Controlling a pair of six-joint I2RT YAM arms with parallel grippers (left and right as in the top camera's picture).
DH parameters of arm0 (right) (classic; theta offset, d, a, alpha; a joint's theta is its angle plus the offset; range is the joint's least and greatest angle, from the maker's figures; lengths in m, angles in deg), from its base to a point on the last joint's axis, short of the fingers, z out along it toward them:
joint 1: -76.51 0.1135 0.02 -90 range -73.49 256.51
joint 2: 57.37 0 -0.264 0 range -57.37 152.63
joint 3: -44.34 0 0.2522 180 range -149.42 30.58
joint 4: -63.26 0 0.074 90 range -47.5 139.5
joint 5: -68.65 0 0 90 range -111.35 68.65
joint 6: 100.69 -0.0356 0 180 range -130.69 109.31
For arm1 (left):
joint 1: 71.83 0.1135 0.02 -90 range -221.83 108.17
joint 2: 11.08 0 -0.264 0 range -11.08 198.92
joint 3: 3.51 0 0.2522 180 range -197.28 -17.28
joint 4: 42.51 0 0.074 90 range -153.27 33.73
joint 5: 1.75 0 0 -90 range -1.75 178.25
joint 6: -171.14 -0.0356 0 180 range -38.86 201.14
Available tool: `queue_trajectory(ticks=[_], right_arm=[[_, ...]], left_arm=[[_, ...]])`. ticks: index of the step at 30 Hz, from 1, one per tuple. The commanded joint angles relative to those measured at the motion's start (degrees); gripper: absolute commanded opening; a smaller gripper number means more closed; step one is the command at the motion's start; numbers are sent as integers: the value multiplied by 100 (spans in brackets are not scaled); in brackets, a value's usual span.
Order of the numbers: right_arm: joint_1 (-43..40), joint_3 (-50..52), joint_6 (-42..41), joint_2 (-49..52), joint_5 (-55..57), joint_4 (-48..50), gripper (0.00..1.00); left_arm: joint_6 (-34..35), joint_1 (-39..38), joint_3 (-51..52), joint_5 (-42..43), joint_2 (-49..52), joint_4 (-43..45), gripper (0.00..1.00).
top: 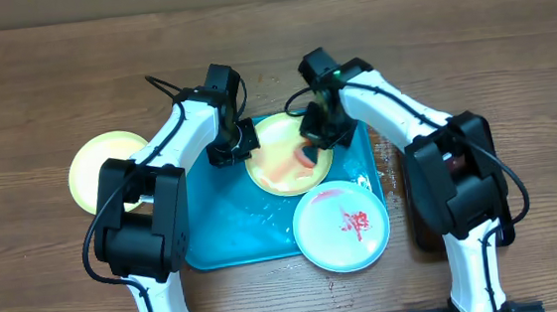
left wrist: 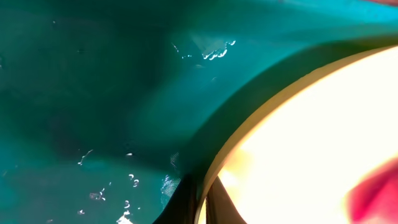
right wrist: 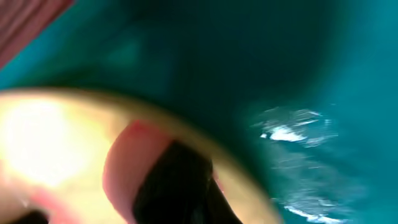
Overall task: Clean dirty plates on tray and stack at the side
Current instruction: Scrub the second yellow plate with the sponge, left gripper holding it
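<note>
All positions are given relative to the tray (top: 229, 220).

1. Left gripper (top: 246, 144): positioned at the tray's far half, on the left rim of the yellow plate (top: 280, 171). In the left wrist view my two dark fingers (left wrist: 183, 208) are cut off by the bottom edge. They stand narrow, one on each side of the plate rim, clamping it. The plate (left wrist: 323, 124) is overexposed there, so its surface cannot be read.

2. Right gripper (top: 310, 146): over the same plate, toward the tray's far right. It is closed on a pink-red pad (top: 305, 157) that lies against the plate. The right wrist view is badly blurred. It shows only one dark finger (right wrist: 171, 180), the pad (right wrist: 124, 168) around it, the yellow plate, and water glints (right wrist: 292, 124) on the tray floor (right wrist: 280, 62).

3. Light blue plate (top: 335, 241): at the tray's near right corner, overhanging the rim, with red smears.

4. Light green plate (top: 95, 165): off the tray, on the table (top: 53, 74) to its left, partly covered by my left arm.

5. A dark shape (top: 420, 240) lies beside the tray's right edge. My right arm hides most of it, so I cannot tell what it is.
</note>
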Motion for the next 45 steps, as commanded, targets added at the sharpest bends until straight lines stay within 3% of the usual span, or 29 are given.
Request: queue_trajectory(ticks=[1,7,17,27,37,45], right_arm=[[-280,175,120,234,1038,-157,4],[-52,175,1781,234,-1300,267,4],[984,179,1506,573,-2549,750,4],[702,179,1185,850,-2031,750,4],[-308,170,1473,850,-81,-260,4],[-619,142,1652,848,748,-595,4]], left_arm=[[315,37,313,-468,634,103,4],[313,37,313,-433,634,98,4],[315,37,313,-422,634,70,4],[317,37,310,-424,634,33,4],[317,37,310,-424,634,24,4],[334,37,313,-428,634,-13,4]])
